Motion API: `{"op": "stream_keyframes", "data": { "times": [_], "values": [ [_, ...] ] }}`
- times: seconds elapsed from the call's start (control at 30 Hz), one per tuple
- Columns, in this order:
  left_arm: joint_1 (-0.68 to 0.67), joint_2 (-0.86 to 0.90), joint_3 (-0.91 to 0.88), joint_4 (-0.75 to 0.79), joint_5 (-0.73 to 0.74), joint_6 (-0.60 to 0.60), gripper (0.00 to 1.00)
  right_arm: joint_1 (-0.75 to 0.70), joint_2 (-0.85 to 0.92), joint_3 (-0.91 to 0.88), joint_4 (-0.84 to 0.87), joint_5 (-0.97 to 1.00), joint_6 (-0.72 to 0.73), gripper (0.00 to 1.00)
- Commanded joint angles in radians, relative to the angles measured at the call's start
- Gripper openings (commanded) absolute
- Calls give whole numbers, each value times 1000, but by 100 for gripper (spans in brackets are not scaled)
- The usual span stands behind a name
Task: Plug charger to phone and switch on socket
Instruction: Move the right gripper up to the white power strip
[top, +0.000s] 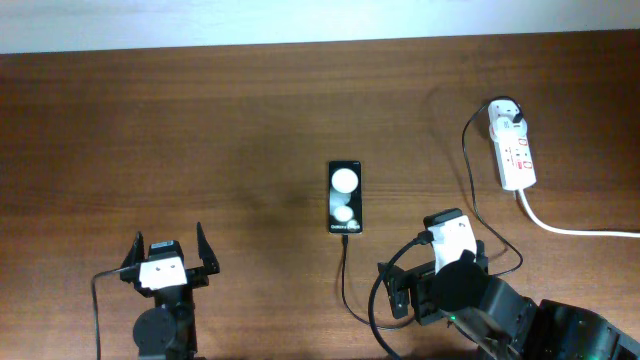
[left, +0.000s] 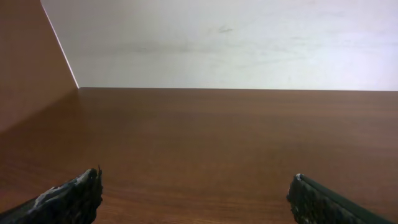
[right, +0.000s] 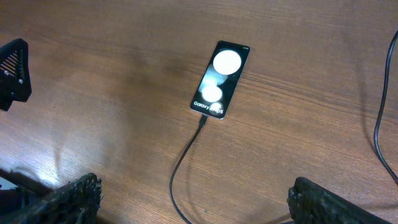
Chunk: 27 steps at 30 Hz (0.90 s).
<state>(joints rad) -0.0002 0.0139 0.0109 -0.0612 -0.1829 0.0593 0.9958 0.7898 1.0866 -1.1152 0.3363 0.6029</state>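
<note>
Phone (right: 220, 79) lies screen-up just ahead of the right pincer (right: 194, 185), with the charger (right: 179, 158) tip seemingly seated in its near edge, so those jaws gape wide, nothing held. Socket (top: 514, 150) sits well off to its right, switch likely next. Left pincer (left: 194, 180) is wide open, empty.

The only legible writing is on the phone (right: 220, 79), at upper centre of the right wrist view. A line of small white letters runs along the lower edge of its screen, below the two white circles. It begins with "Galaxy"; the characters after that word are too small to make out. In the overhead view the same line is only a blur. The socket (top: 513, 150), at upper right of the overhead view, bears small red markings, too small to read.
</note>
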Motion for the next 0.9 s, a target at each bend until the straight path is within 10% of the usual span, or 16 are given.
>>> {"op": "stream_keyframes", "data": {
  "times": [0.0, 0.33, 0.53, 0.87],
  "values": [
    [5, -2, -1, -6, 4, -10, 99, -2, -3, 9, 0, 13, 8, 99],
    [5, -2, -1, -5, 4, -10, 99, -3, 97, 18, 238, 43, -60, 99],
    [5, -2, -1, -5, 4, -10, 99, -221, 390, 326, 29, -32, -68, 98],
    [5, -2, -1, -5, 4, -10, 99, -950, 543, 535, -107, -227, -74, 50]
  ]
}}
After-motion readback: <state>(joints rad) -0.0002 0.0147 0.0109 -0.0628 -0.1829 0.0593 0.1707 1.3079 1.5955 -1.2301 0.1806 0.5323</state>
